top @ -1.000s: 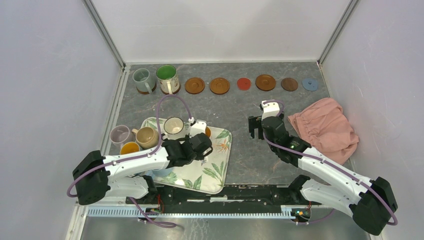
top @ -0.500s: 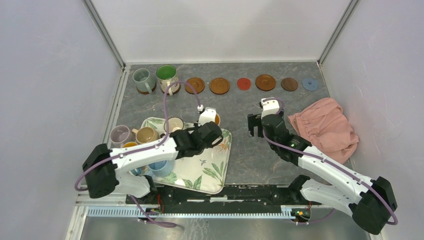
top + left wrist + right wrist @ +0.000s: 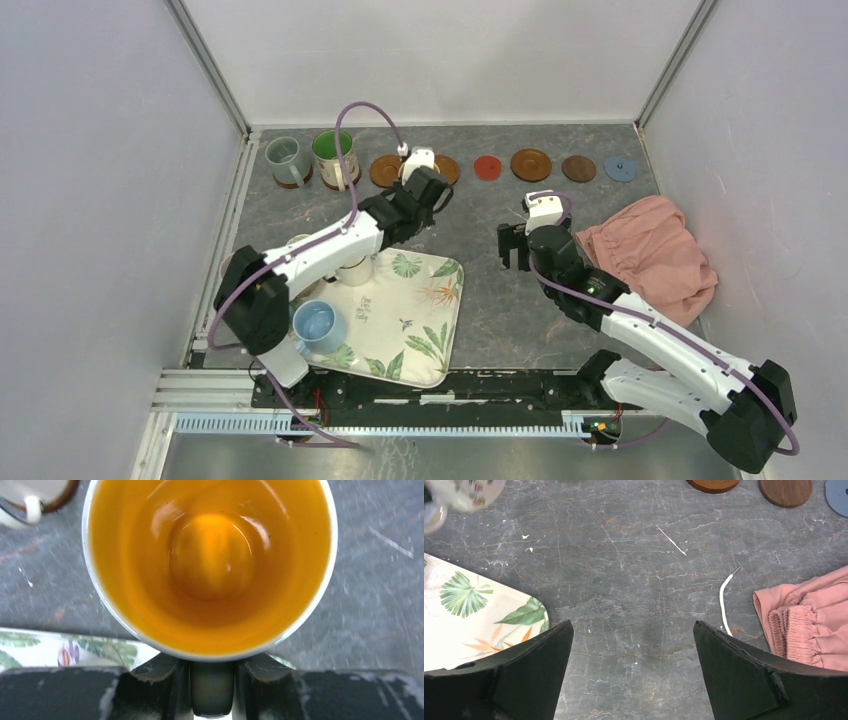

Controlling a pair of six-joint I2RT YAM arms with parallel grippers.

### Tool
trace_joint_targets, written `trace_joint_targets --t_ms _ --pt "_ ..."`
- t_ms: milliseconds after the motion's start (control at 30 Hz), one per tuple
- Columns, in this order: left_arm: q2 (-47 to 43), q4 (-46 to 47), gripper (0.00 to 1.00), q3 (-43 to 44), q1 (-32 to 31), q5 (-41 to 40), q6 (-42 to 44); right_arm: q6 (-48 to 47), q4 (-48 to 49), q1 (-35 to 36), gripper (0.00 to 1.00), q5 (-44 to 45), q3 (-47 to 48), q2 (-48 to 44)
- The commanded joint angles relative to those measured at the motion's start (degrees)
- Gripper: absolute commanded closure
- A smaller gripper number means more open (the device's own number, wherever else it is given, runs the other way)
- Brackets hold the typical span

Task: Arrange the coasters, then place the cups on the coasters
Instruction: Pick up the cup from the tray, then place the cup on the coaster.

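Two cups are on coasters, we've got the left gripper clamped on the orange-inside cup by its handle near the third coaster, right gripper wide open and empty, rest to go.

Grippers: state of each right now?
Left gripper: closed on the handle of the orange-inside mug.
Right gripper: jaws wide open, holding nothing.

Wide-apart fingers over grey table
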Motion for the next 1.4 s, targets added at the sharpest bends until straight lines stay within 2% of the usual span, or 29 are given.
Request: trace_joint_targets --t_ms 0,267,667,1367 --pt "3.8 9.5 0.98 9.6 5.4 -1.4 5.8 -0.8 0.1 -0.1 0.02 1.2 2.1 -1.9" --pt "13.3 11.1 0.98 18.1 13.9 0.8 7.8 -0.8 -1.6 -0.2 0.02 1.3 2.3 -4.2" --pt "25.8 10.2 0.98 28.7 20.3 3.8 9.5 -0.1 -3.8 -0.1 0.02 2.1 2.4 -6.9" --pt "29.9 12.0 0.98 29.9 23.4 10.0 10.4 0.4 -5.1 -0.2 0.02 2.5 2.9 -7.3"
